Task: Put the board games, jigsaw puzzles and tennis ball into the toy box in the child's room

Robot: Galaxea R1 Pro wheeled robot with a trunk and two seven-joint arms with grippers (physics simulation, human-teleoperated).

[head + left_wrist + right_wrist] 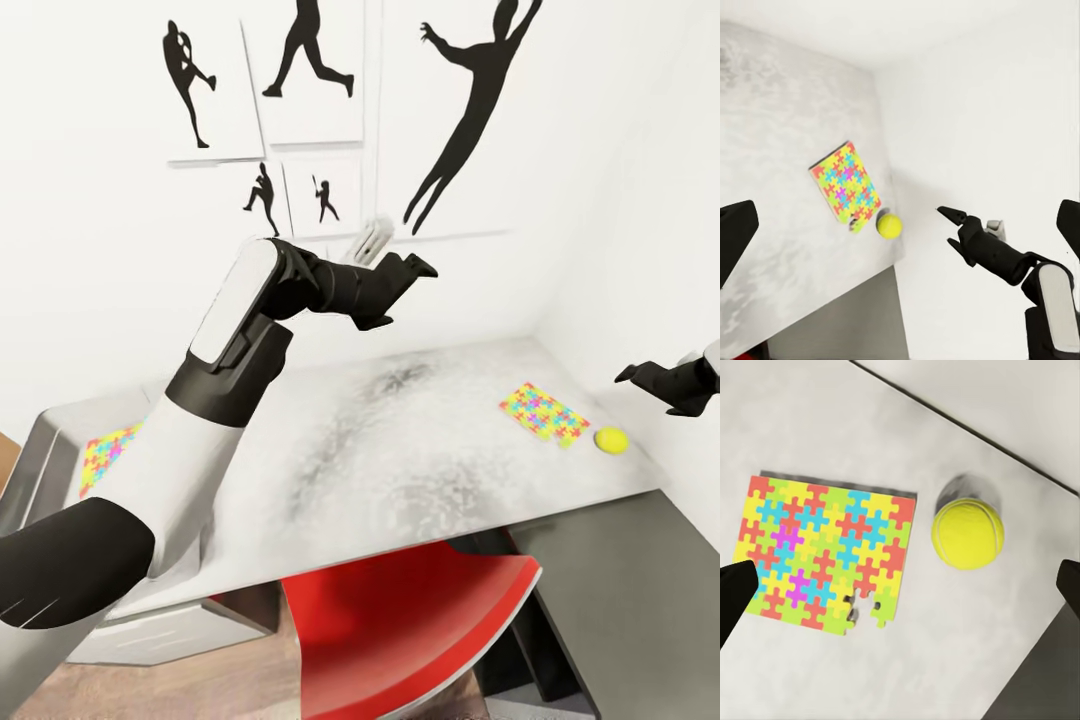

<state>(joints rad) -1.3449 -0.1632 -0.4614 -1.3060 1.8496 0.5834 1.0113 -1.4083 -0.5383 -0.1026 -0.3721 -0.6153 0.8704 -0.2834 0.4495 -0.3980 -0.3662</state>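
Observation:
One jigsaw puzzle [545, 413] lies flat near the table's [400, 470] right end, with the tennis ball [611, 440] just right of it by the edge. My right gripper [632, 376] hovers open above them; its view looks straight down on the puzzle [825, 555] and ball [967, 533], both between the fingertips [735, 592]. A second jigsaw puzzle [105, 455] lies inside the grey toy box [40, 440] at the table's left end. My left gripper [400, 295] is open and empty, raised high over the table's back. The board games and the bed are out of view.
A red chair [420, 620] is tucked under the table's front edge. White walls with black sports silhouettes [470, 110] close in the back and right. In the left wrist view the right gripper [949, 216] hangs beside the ball [889, 224].

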